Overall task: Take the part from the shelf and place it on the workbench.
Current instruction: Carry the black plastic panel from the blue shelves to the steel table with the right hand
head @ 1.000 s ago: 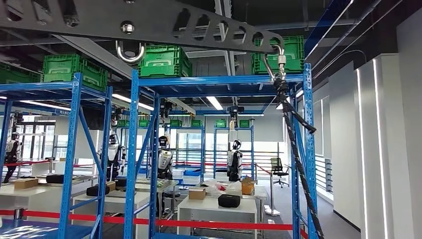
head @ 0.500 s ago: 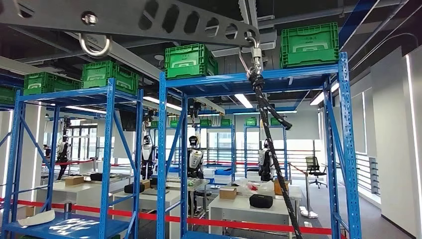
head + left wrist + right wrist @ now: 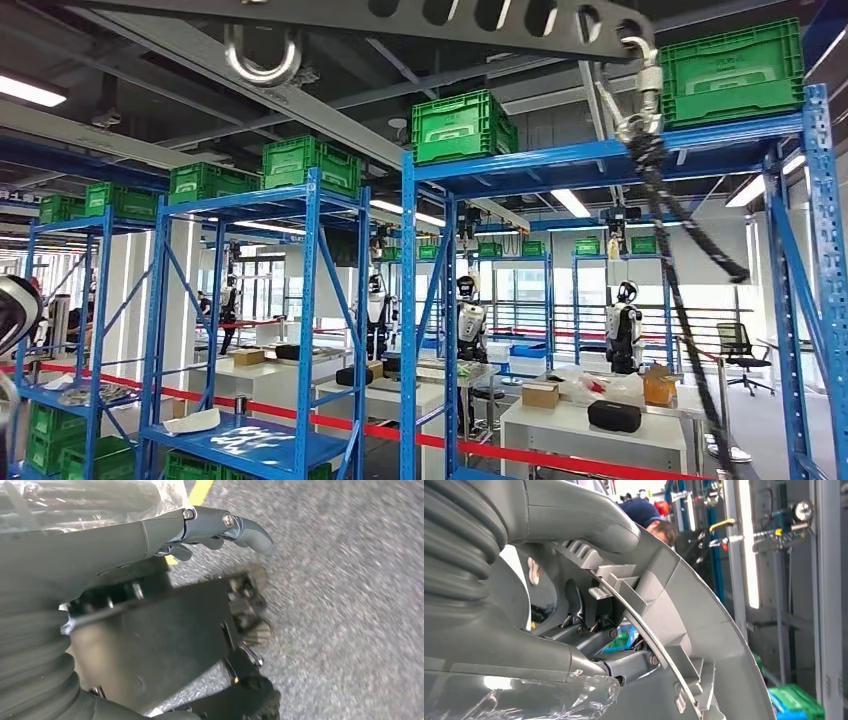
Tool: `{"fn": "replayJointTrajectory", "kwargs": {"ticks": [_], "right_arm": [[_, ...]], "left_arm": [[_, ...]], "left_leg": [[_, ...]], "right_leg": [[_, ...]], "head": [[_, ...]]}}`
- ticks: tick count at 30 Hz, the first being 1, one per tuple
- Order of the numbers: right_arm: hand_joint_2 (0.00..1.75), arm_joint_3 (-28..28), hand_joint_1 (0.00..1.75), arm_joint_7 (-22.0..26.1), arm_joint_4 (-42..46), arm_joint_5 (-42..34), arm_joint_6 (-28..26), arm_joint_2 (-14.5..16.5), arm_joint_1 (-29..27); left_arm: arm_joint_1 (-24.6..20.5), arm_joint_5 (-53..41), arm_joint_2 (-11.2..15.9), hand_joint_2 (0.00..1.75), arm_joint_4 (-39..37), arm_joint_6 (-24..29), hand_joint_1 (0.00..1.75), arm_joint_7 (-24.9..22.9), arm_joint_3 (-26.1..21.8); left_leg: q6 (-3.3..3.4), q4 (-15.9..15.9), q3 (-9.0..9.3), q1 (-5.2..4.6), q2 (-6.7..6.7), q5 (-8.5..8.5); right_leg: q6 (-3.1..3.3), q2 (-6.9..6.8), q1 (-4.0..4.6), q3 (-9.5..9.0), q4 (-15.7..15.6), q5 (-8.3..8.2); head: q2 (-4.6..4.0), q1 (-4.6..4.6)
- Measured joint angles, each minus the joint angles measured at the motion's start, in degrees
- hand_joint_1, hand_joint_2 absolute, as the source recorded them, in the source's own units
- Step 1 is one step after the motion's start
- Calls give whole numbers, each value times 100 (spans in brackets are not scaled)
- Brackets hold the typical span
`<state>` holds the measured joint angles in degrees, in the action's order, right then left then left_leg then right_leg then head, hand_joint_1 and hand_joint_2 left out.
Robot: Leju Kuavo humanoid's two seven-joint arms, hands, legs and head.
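Observation:
In the right wrist view my right hand [image 3: 589, 645] grips a large grey curved plastic part [image 3: 704, 615] with ribs and a thin metal strip along its edge. The thumb lies over one face and the fingers [image 3: 624, 662] press on the other. In the left wrist view my left hand [image 3: 235, 580] hangs over grey speckled floor with its thumb and dark fingers apart, holding nothing. The head view looks across at blue shelf racks [image 3: 407, 300] and, behind them, white workbenches [image 3: 590, 440].
Green crates [image 3: 462, 125] sit on top of the racks. A red barrier tape [image 3: 330, 425] runs behind them. Other humanoid robots [image 3: 470, 325] stand among the benches, which carry black cases and cardboard boxes. A person in a dark cap [image 3: 644, 511] is beyond the part. A black rope [image 3: 690, 330] hangs at right.
The whole head view has slid to the right and downward, so the camera has turned left; more racks with green crates have come in on the left.

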<state>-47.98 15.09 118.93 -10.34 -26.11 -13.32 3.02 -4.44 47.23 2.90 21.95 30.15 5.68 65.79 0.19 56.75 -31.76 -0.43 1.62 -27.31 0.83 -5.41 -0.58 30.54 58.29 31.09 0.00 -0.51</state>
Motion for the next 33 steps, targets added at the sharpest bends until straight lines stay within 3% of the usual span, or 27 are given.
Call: {"fn": "replayJointTrajectory", "kwargs": {"ticks": [1,3,5,6,7,8,10,12,14,16,18,20,21,22,23,25,27,29,31,33], "right_arm": [[175,4,175,-5,-1,5,7,3,8],[175,9,175,-20,-5,14,16,3,13],[175,9,175,-37,-13,18,22,3,7],[175,9,175,-42,-16,19,23,3,5],[175,9,175,-44,-18,20,23,3,4],[175,10,175,-45,-18,21,24,3,5],[175,11,175,-47,-19,22,28,3,6],[175,11,175,-54,-19,26,35,2,4],[175,10,175,-64,-18,38,38,5,10],[175,8,175,-77,-17,64,39,19,20],[175,9,175,-102,-16,93,40,32,19],[175,8,175,-128,-16,105,40,36,15],[175,7,175,-136,-16,106,40,37,15],[175,6,175,-141,-16,108,40,38,15],[175,5,175,-144,-16,112,40,42,17],[175,5,175,-144,-16,119,41,48,21],[175,4,175,-144,-16,121,42,50,23],[175,1,175,-146,-15,122,44,54,30],[175,-1,175,-146,-13,122,46,57,51],[175,-1,175,-146,-13,122,52,57,61]], "left_arm": [[4,15,1,175,-1,-4,0,-5,1],[-7,32,-7,175,-1,-15,0,-10,3],[-14,42,-14,175,-1,-30,0,-10,6],[-12,45,-15,175,-1,-34,0,-10,8],[-10,47,-15,175,-1,-39,0,-10,9],[-9,49,-16,175,-1,-42,0,-10,10],[-17,52,-19,175,-1,-51,0,-10,11],[-24,56,-23,175,-2,-68,0,-10,11],[-13,60,-23,175,-7,-85,0,-10,15],[1,72,-23,175,-13,-93,0,-10,23],[-9,95,-26,175,-16,-99,0,-10,29],[-20,109,-30,175,-17,-105,0,-10,31],[-19,111,-31,175,-18,-109,0,-11,33],[-15,113,-32,175,-19,-114,0,-14,34],[-13,114,-32,175,-19,-119,0,-17,37],[-19,116,-31,175,-22,-126,0,-25,39],[-37,119,-31,175,-24,-127,0,-26,39],[-32,120,-28,175,-26,-127,0,-26,39],[-12,122,-28,175,-28,-126,0,-25,39],[-21,123,-37,175,-29,-127,0,-23,40]], "left_leg": [[30,-34,10,19,-48,25],[63,-61,12,37,-149,51],[71,-53,3,39,-268,54],[68,-43,2,40,-334,52],[61,-30,3,44,-403,47],[47,-12,4,50,-475,39],[-4,49,-23,52,-616,11],[-76,94,-80,57,-732,9],[-147,95,-113,76,-821,25],[-209,241,-181,72,-667,-80],[-258,813,-438,73,-375,-394],[-283,1516,-769,92,-262,-671],[-282,1660,-837,95,-249,-672],[-270,1590,-802,95,-238,-569],[-242,1308,-657,89,-207,-382],[-156,555,-273,35,4,-63],[-79,170,-92,-31,177,2],[-24,116,-94,-51,112,-7],[32,50,-77,-27,2,30],[68,7,-61,1,-107,58]], "right_leg": [[-26,123,-8,51,128,99],[-60,415,-21,334,724,432],[-76,501,-23,670,1385,655],[-82,508,-27,738,1489,613],[-86,516,-34,701,1367,458],[-88,549,-45,573,1053,236],[-77,767,-79,276,366,-78],[-37,913,-84,161,81,-126],[33,821,-75,161,62,-131],[107,697,-86,142,39,-142],[159,557,-78,124,27,-134],[183,408,-57,115,28,-117],[185,337,-48,108,29,-107],[184,271,-40,97,29,-97],[178,209,-33,79,29,-83],[151,98,-11,36,31,-49],[99,-6,7,15,30,-24],[37,-113,9,-4,13,-10],[-17,22,-7,14,105,87],[-47,341,-22,245,603,375]], "head": [[0,14],[0,36],[0,50],[0,56],[0,62],[0,66],[0,65],[1,51],[1,46],[0,32],[0,8],[0,-3],[0,-9],[0,-15],[0,-21],[0,-22],[0,-16],[0,-12],[0,-3],[0,23]]}}
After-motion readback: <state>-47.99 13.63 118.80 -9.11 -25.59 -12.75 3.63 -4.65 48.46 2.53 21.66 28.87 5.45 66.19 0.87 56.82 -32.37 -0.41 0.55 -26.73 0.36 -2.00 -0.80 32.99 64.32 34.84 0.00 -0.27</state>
